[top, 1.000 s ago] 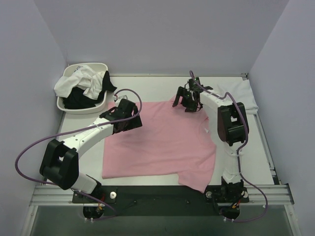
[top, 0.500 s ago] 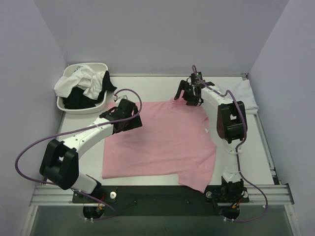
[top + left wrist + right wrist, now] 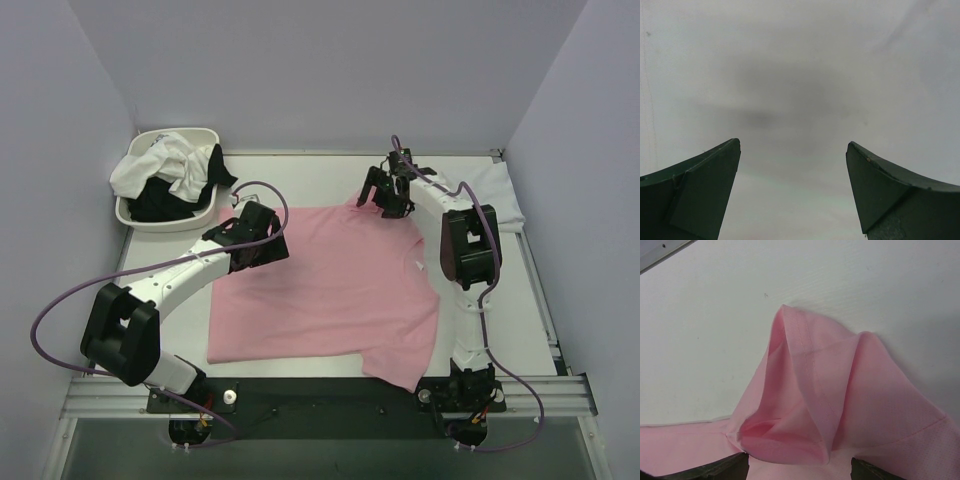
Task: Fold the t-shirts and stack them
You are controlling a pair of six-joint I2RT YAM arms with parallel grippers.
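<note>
Pink t-shirt (image 3: 330, 290) lies flat at table centre. Left gripper (image 3: 793, 150) released, jaws wide, low over its 11 o'clock corner. Right gripper (image 3: 384, 197) also released, straddling the bunched sleeve (image 3: 815, 405) at 1 o'clock. White and black t-shirts (image 3: 165, 170) heaped in basin (image 3: 170, 224), 10 o'clock.

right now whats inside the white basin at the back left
The basin holds a crumpled heap: white shirts on top, spilling over the rim, and a black shirt beneath and beside them. The basin floor and anything under the heap are covered.
</note>
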